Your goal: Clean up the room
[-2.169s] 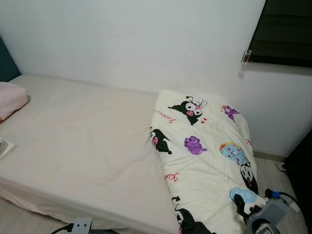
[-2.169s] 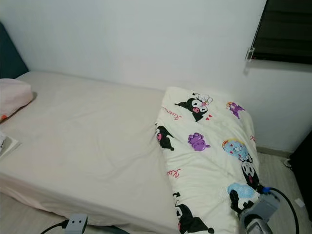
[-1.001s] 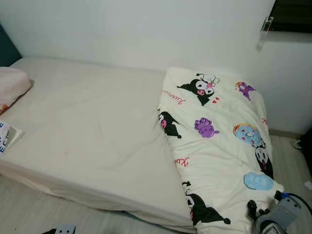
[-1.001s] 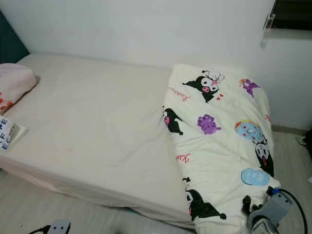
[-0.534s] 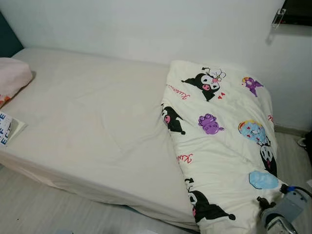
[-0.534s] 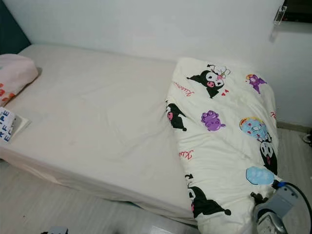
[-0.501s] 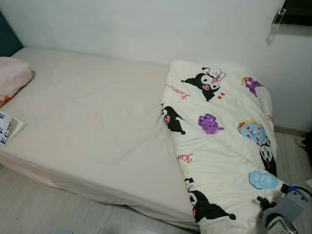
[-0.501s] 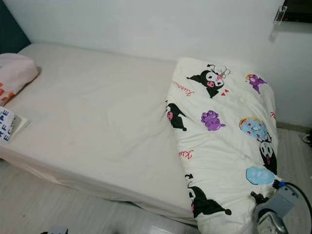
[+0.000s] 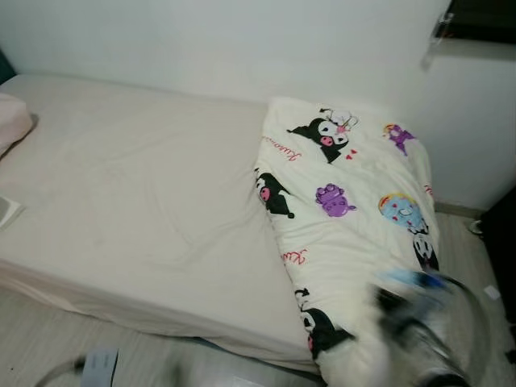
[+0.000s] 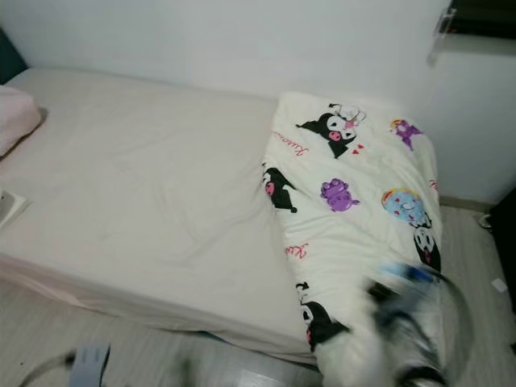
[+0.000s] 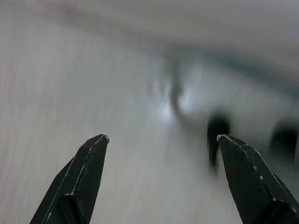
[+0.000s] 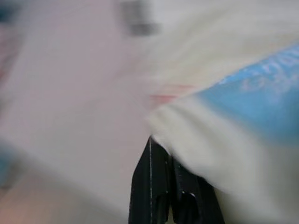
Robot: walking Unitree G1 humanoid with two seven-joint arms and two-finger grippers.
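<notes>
i see a cream bed sheet [image 9: 137, 201], plain and unpatterned. beside it lies a white quilt [image 9: 347, 210] printed with black cartoon figures, a purple one, pale blue blobs and red script. left of the sheet, a pink pillow [image 9: 12, 129]. the wall [image 9: 226, 40] is white.

1. Our right gripper [image 9: 415, 310] went from sharp beside the blanket [image 9: 351, 210] corner to a motion-blurred smear, now gripping it.
2. Our left gripper [image 11: 161, 140] reappeared low at left.
</notes>
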